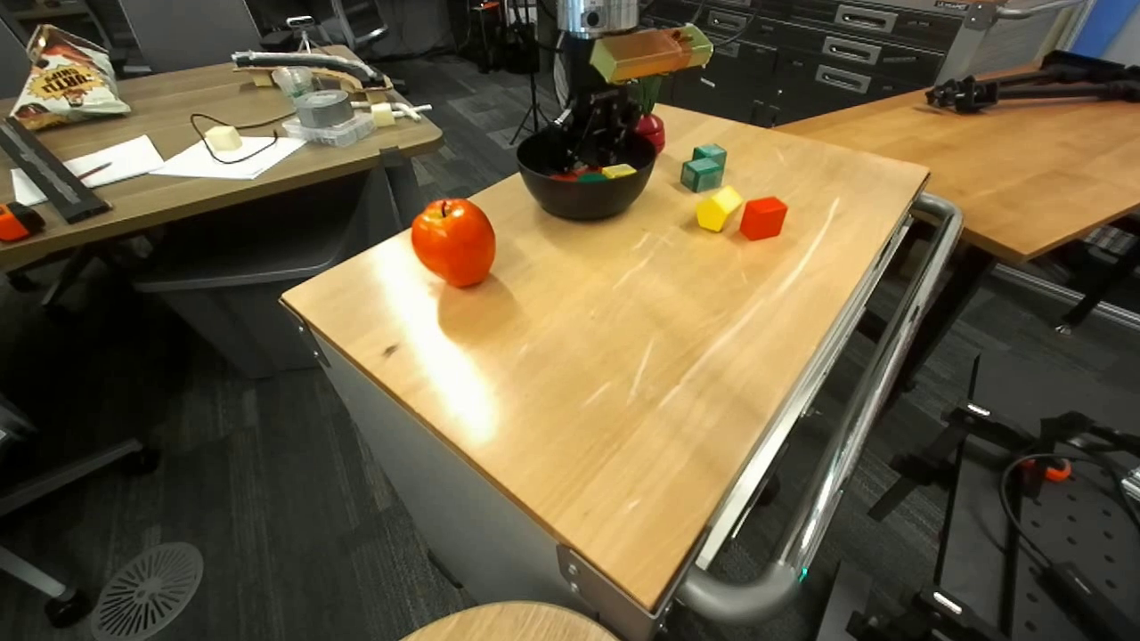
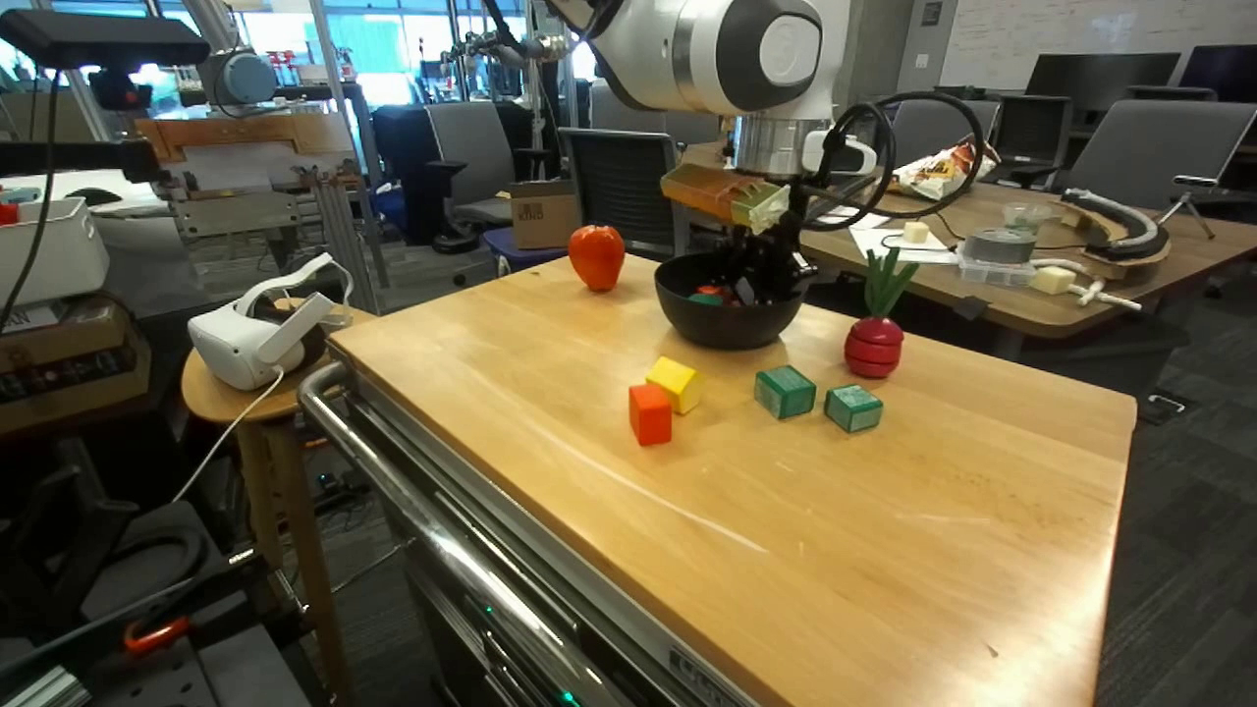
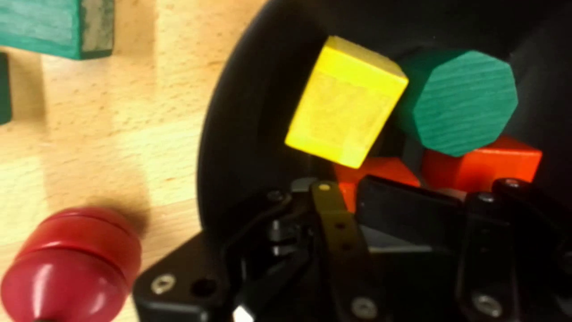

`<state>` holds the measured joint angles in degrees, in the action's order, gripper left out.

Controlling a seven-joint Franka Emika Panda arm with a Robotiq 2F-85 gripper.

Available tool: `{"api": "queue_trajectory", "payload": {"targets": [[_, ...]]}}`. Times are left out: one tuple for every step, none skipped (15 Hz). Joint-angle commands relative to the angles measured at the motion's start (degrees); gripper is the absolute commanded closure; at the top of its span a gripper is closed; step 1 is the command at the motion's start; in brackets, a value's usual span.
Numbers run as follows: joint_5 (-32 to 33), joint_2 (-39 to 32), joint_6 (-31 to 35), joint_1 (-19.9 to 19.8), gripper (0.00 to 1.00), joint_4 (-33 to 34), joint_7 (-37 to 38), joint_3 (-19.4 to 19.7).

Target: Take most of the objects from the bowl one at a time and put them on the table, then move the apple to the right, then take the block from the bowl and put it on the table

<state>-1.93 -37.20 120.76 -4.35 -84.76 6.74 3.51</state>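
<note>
In an exterior view, a cluttered desk (image 1: 407, 140) occupies the upper left of the frame and carries a snack bag (image 1: 73, 80). The apple (image 1: 454, 242), red-orange and upright, sits left of centre on the table (image 1: 579, 374), near the table's edge and apart from the bowl (image 1: 579, 203). The bowl, black and upright, stands at upper centre. Its contents, taken left to right in the wrist view, are a yellow block (image 3: 346, 107), a red block (image 3: 380, 170) partly covered, a green block (image 3: 469, 100) with a many-sided face, and a further red block (image 3: 500, 165) partly hidden behind the green one. The gripper (image 1: 588, 156) reaches down inside the bowl's rim; its dark fingers merge with the dark interior, so whether the pincer stands wide or narrow, or holds anything, cannot be told. Right of the bowl, apart from it, stands a red toy radish (image 1: 655, 133) with green leaves. Further right on the table lie two loose green blocks (image 1: 702, 174), near each other, then a loose yellow block (image 1: 719, 209) and, just beside it, a loose red block (image 1: 763, 218). A second wooden worktop (image 1: 1006, 160) occupies the upper right.
</note>
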Motion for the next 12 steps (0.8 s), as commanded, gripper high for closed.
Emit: {"api": "queue_trajectory", "payload": {"targets": [[-0.59, 2.99, 4.03, -0.51, 0.99, -2.30, 1.41, 0.86], [-0.60, 3.76, 4.90, -0.69, 0.93, -2.62, 1.48, 1.02], [-0.90, 4.55, 5.31, -0.99, 0.91, -2.88, 1.25, 0.98], [-1.07, 5.48, 5.86, -1.18, 0.88, -3.26, 1.08, 0.96], [-1.25, 6.33, 6.17, -1.38, 0.71, -3.56, 0.83, 0.90], [-1.25, 7.14, 6.59, -1.46, 0.65, -3.83, 0.71, 0.89], [-1.39, 7.64, 6.52, -1.58, 0.60, -3.87, 0.57, 0.77], [-1.53, 7.89, 6.23, -1.54, 0.51, -3.78, 0.65, 0.66], [-1.72, 7.97, 6.01, -1.47, 0.44, -3.70, 0.66, 0.51], [-1.86, 8.02, 5.78, -1.36, 0.35, -3.63, 0.69, 0.40], [-2.24, 7.74, 5.54, -1.27, 0.28, -3.51, 0.82, 0.15], [-2.48, 7.35, 5.43, -1.19, 0.21, -3.45, 0.74, -0.13]]}}
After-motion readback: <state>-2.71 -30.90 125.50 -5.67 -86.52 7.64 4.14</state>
